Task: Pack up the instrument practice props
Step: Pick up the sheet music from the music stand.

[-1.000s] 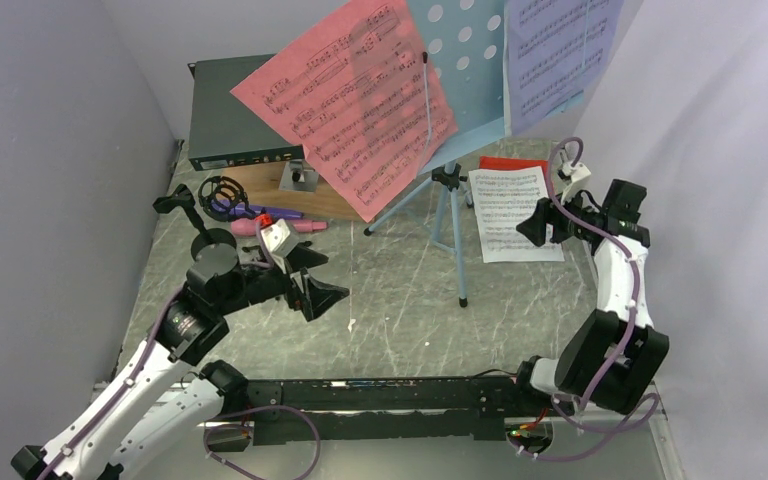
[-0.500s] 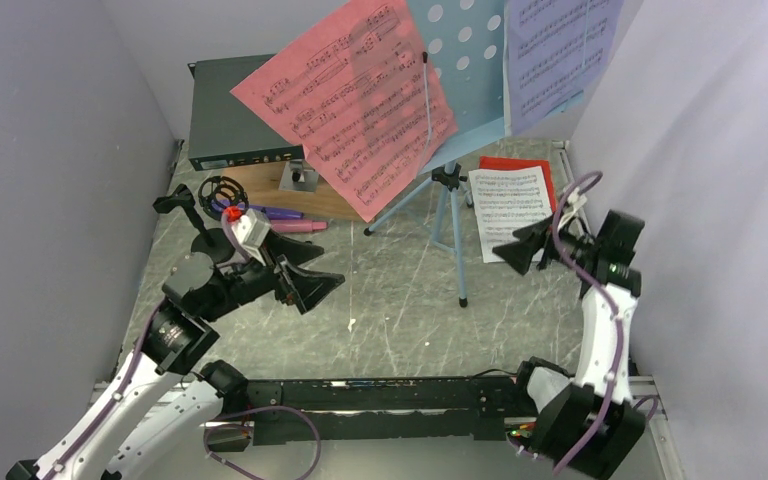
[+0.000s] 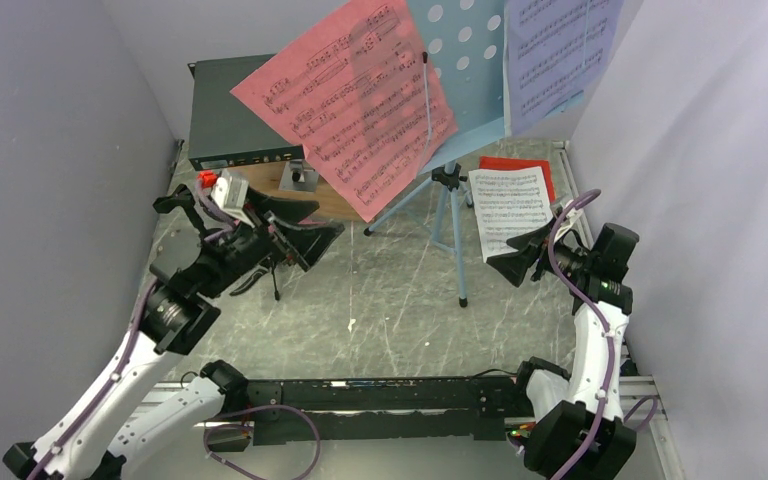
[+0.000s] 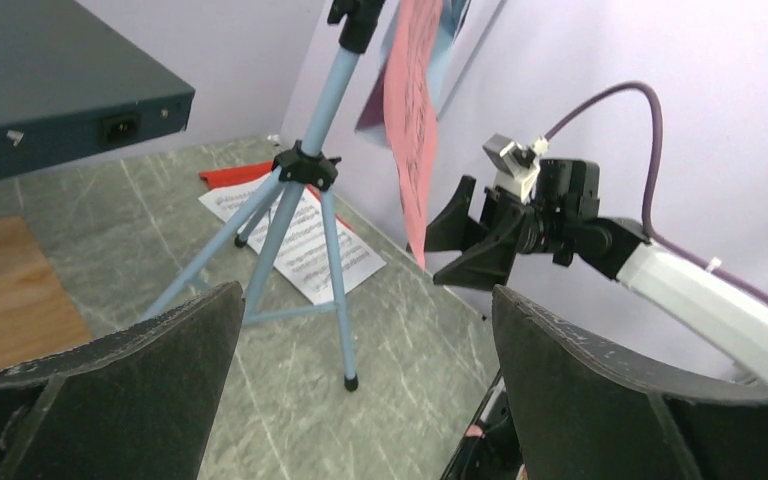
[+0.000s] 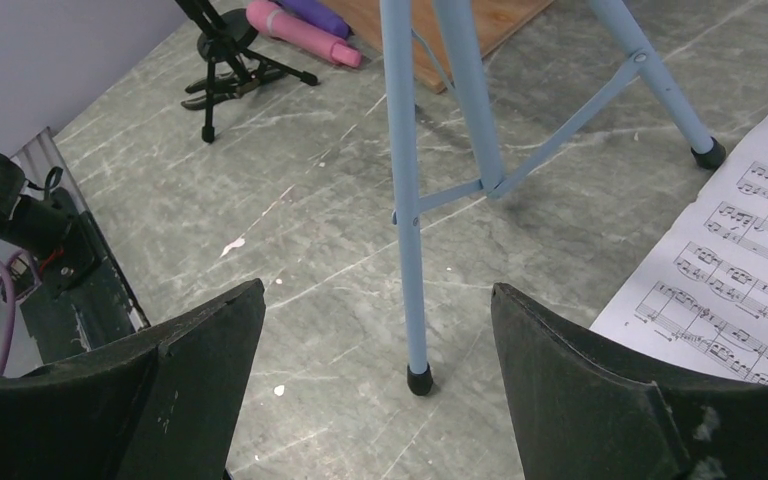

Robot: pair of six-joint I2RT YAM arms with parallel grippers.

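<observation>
The music tripod (image 3: 475, 80) stands mid-surface on three thin light-blue legs, with a perforated light-blue desk at the top. A red music sheet (image 3: 360, 100) printed with black staves hangs tilted across the desk's left side. A lavender sheet (image 3: 555, 55) hangs on its right.

To the right of the legs, a white sheet (image 3: 508, 210) lies flat on the grey marbled surface (image 3: 400, 300). It overlaps a second red sheet (image 3: 530, 165), of which only the far edge shows.

Far left, my right wrist view finds a pink microphone (image 5: 300, 32) lying beside a purple one (image 5: 312, 12), both against the edge of the wooden board (image 4: 10, 300). A black tripod mic holder (image 5: 228, 60) stands just in front of them.

The dark green rack box (image 3: 235, 120) sits at the back left corner, its lid flat and shut.

My left claw (image 3: 312, 222) hangs above the microphones, spread wide and holding nothing, pointing toward the tripod. My right claw (image 3: 510, 250) hovers over the near corner of the white sheet, also spread apart and empty, facing the tripod's legs.
</observation>
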